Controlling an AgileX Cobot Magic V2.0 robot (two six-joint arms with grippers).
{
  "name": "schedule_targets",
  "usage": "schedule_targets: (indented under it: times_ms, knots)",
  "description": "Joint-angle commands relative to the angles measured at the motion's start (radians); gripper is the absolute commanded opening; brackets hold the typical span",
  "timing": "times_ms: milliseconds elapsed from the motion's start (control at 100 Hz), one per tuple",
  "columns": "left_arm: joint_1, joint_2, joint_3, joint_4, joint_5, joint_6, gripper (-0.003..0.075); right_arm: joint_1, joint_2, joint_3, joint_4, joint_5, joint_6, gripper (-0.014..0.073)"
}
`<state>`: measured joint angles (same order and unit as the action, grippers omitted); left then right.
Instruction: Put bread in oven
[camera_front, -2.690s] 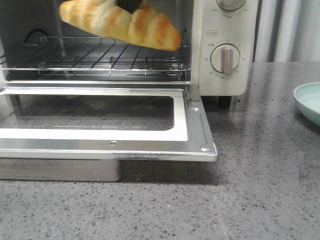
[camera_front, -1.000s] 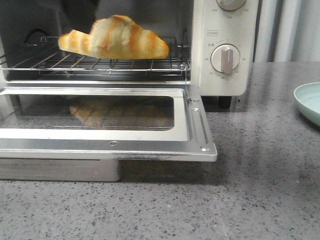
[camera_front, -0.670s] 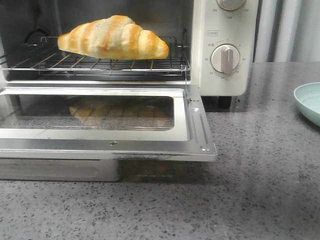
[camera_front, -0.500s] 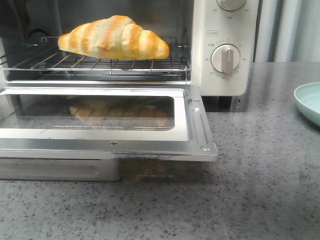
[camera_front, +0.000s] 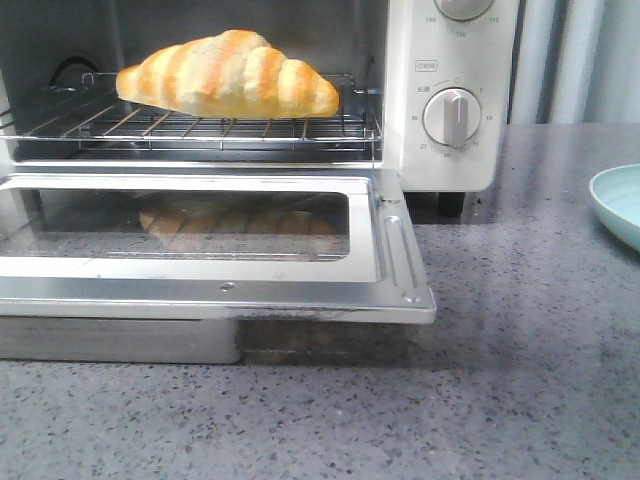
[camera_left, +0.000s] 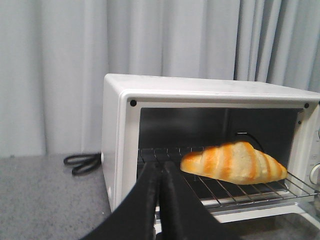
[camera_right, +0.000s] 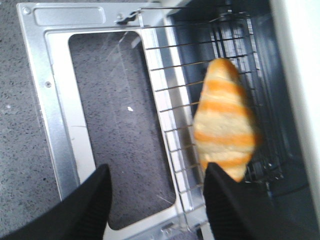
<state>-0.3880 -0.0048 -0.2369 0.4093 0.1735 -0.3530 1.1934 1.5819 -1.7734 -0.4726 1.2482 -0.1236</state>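
The bread (camera_front: 228, 75) lies on the wire rack (camera_front: 200, 125) inside the oven (camera_front: 440, 100), whose door (camera_front: 215, 270) hangs open and flat. It also shows in the left wrist view (camera_left: 233, 162) and the right wrist view (camera_right: 223, 125). No gripper shows in the front view. In the left wrist view my left gripper (camera_left: 160, 167) is shut and empty, outside the oven near the rack's left front. In the right wrist view my right gripper (camera_right: 157, 175) is open and empty above the open door, apart from the bread.
A pale green plate (camera_front: 618, 205) sits at the right edge of the grey speckled counter. A black cable (camera_left: 82, 162) lies left of the oven. Grey curtains hang behind. Beige dials (camera_front: 450, 117) are on the oven's right panel.
The bread came down from the air onto the rack and was let go. The dark gripper above it has drawn back out of the front view.
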Motion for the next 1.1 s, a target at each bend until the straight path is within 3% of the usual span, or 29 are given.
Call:
schedule_targets:
  times_ms: [0,100,220,320,740,1090]
  knots:
    - [0.009,0.007,0.051,0.111,-0.226,-0.006,-0.0022,-0.021,-0.073,-0.028,-0.036,0.058,0.006,0.0305]
    - [0.014,0.007,0.117,0.154,-0.239,-0.006,-0.0021,-0.052,-0.092,-0.028,-0.036,0.058,0.017,0.0212]
    - [0.014,0.007,0.170,0.150,-0.241,-0.006,-0.0021,-0.114,-0.114,-0.017,-0.036,0.058,0.018,0.0026]
    - [0.014,0.007,0.189,0.150,-0.241,-0.006,-0.0021,-0.181,-0.136,0.018,-0.036,0.058,0.018,-0.0078]
    - [0.014,0.007,0.201,0.150,-0.241,-0.006,-0.0021,-0.473,-0.303,0.253,-0.041,0.037,0.040,-0.0076]
    - [0.014,0.007,0.201,0.150,-0.241,-0.006,-0.0021,-0.502,-0.531,0.507,-0.044,-0.140,0.166,-0.0076]
